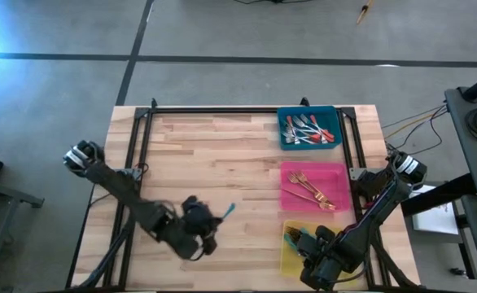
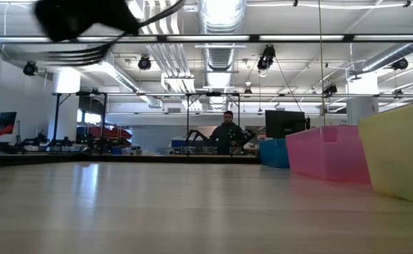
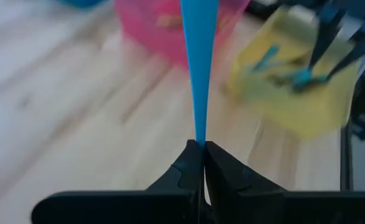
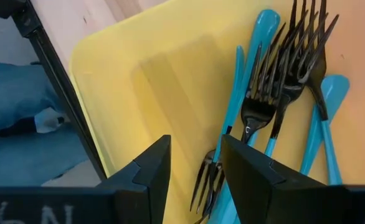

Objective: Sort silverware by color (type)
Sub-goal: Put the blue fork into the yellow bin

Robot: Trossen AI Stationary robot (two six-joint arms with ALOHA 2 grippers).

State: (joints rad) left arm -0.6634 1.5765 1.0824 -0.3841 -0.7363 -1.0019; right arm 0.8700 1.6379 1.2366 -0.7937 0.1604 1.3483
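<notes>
My left gripper [image 1: 212, 220] hovers over the table's near middle, shut on a teal-handled fork [image 3: 198, 68]. The fork's handle sticks out toward the trays [image 1: 229, 210], and its dark tines [image 2: 87, 53] show high up in the low view. My right gripper [image 4: 195, 168] is open low over the yellow tray [image 4: 126, 74], where several teal-handled forks [image 4: 276, 93] lie. Its fingers stand either side of one fork's tines [image 4: 208, 177]; I cannot tell whether they touch. Red-handled forks [image 1: 308, 130] lie in the blue tray, and gold forks [image 1: 312, 191] lie in the pink tray. My left gripper pinches the fork between its two fingertips at the narrow end of the teal handle [image 3: 199, 138]. The handle runs straight on past the fingertips, in line with the fingers, widening toward its free end. The fork is lifted clear of the table.
Three trays stand in a row along the table's right side: blue [image 1: 281, 130] at the far end, pink [image 1: 340, 172] in the middle, yellow [image 1: 286, 259] nearest. Bare wood lies left of them. A person [image 2: 227, 130] stands far off in the room.
</notes>
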